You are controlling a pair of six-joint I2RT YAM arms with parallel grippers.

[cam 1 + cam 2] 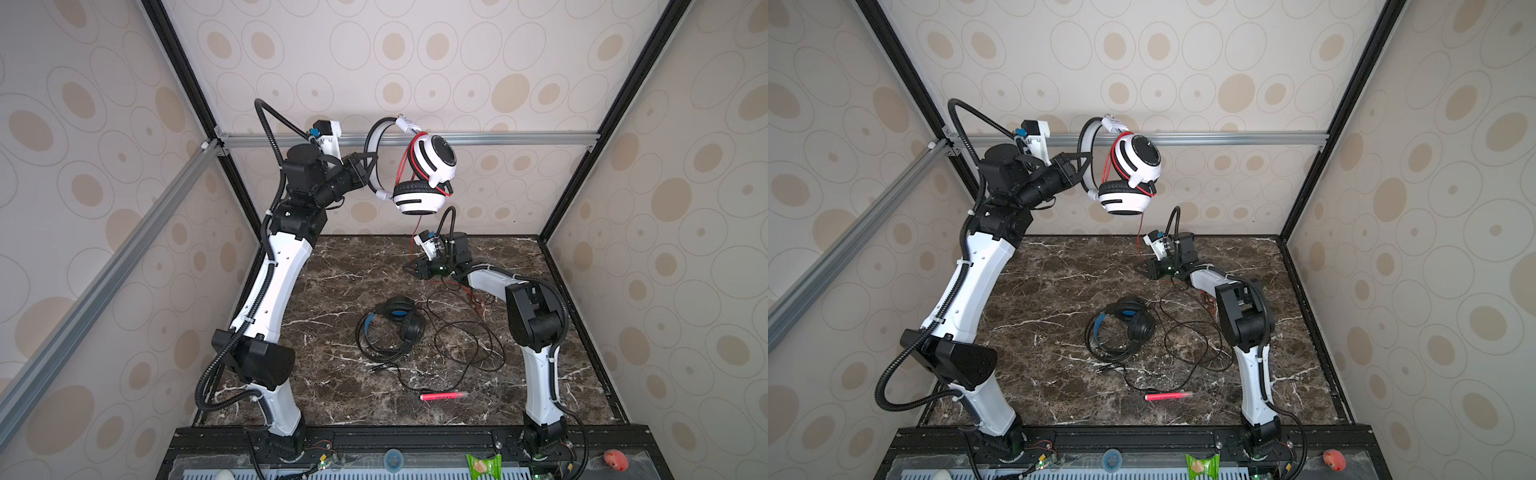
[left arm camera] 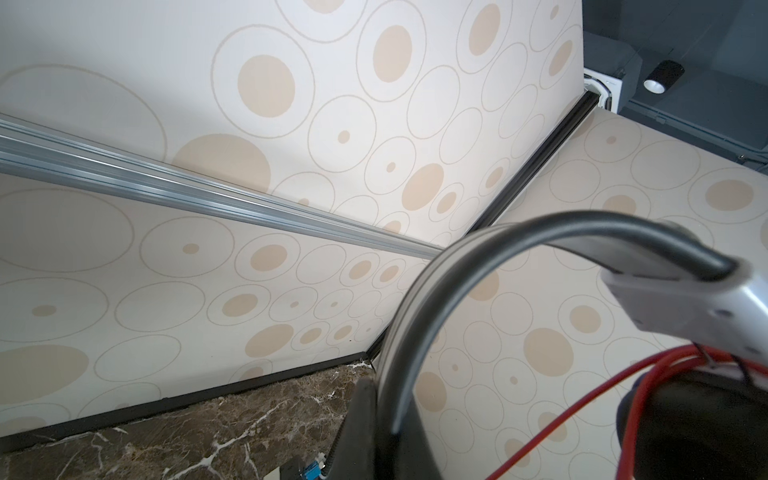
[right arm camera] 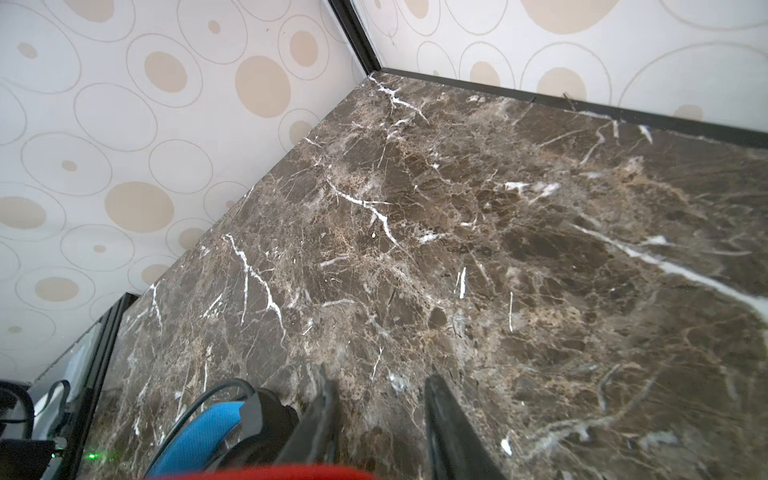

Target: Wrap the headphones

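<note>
The white headphones (image 1: 419,178) (image 1: 1129,174) hang high above the back of the table, and my left gripper (image 1: 368,166) (image 2: 386,399) is shut on their grey band (image 2: 540,237). Their thin red cord (image 1: 417,230) (image 2: 582,411) loops around the cups and drops to the table. My right gripper (image 1: 409,268) (image 3: 378,382) sits low beside that cord, open, with bare marble between its fingers. The black headphones (image 1: 399,320) (image 1: 1129,320) with the blue-lined band (image 3: 208,428) lie mid-table, their black cord (image 1: 465,345) loose to the right.
A pink-red pen (image 1: 442,395) lies near the front of the marble table (image 1: 332,270). An aluminium rail (image 1: 498,139) crosses the back wall just behind the raised headset. Patterned walls close in three sides. A green packet (image 1: 482,463) sits on the front ledge.
</note>
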